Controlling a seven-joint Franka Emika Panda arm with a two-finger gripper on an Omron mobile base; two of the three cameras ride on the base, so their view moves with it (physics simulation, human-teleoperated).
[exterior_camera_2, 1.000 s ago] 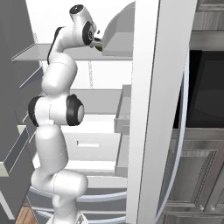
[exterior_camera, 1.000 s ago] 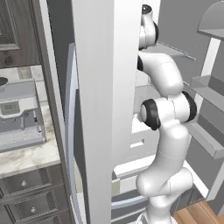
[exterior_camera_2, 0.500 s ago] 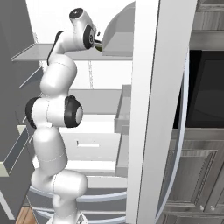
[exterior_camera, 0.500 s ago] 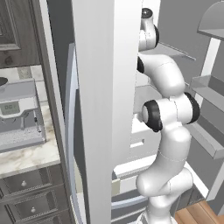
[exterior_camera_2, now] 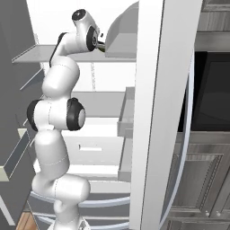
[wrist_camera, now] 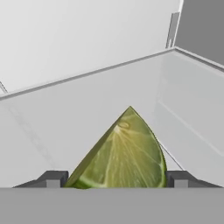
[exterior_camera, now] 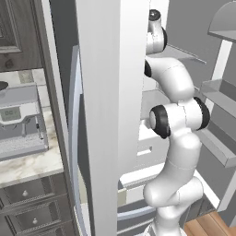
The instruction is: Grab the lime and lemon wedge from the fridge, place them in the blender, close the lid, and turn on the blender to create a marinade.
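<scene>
The lemon wedge (wrist_camera: 127, 153), olive-green with a pointed top, stands on a pale shelf of the fridge (exterior_camera_2: 157, 112) in the hand view. My gripper (wrist_camera: 116, 179) is open around it, one dark fingertip (wrist_camera: 52, 178) close on each side of the wedge; I cannot tell whether they touch it. In the right base view the gripper (exterior_camera_2: 102, 42) reaches onto the top shelf (exterior_camera_2: 67, 53) under a curved grey cover. In the left base view the fridge's broad white door (exterior_camera: 110, 92) hides the hand. The lime, the blender and the lid are out of view.
White fridge drawers (exterior_camera_2: 90, 148) sit below the arm. Door shelves (exterior_camera: 221, 92) stick out on the right. A marble counter with a grey appliance (exterior_camera: 18, 120) lies left of the door. A dark oven (exterior_camera_2: 211, 90) and grey cabinets stand to the right.
The fingers have drawn in a little towards each other. The arm has barely shifted at the top shelf.
</scene>
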